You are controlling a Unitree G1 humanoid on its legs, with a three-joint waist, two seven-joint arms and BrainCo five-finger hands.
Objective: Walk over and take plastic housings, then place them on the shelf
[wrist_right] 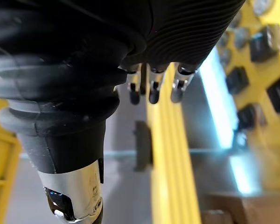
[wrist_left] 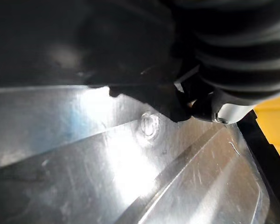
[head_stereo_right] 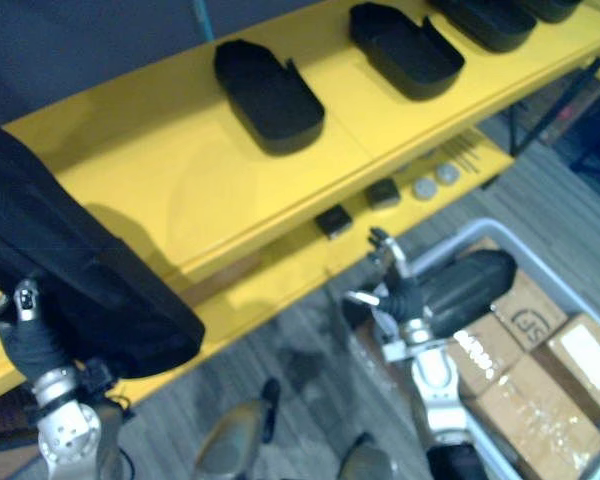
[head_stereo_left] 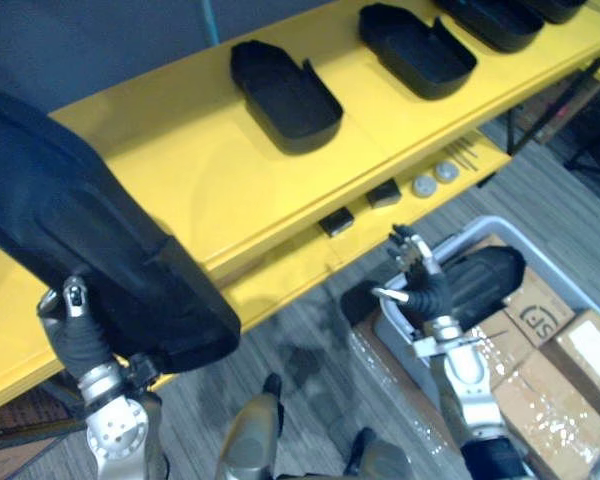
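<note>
– Housing (head_stereo_left: 90, 240)?
– Atop left hand (head_stereo_left: 75, 320), over shelf (head_stereo_left: 200, 170) edge; held in its grip.
– Right hand (head_stereo_left: 425, 285)?
– Loose and empty, just above bin (head_stereo_left: 485, 227), well apart from the housing.

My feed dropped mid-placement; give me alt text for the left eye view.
The left hand carries a large black plastic housing above the left end of the yellow shelf; other housings already lie further along. The right hand hangs open by a grey bin.
</note>
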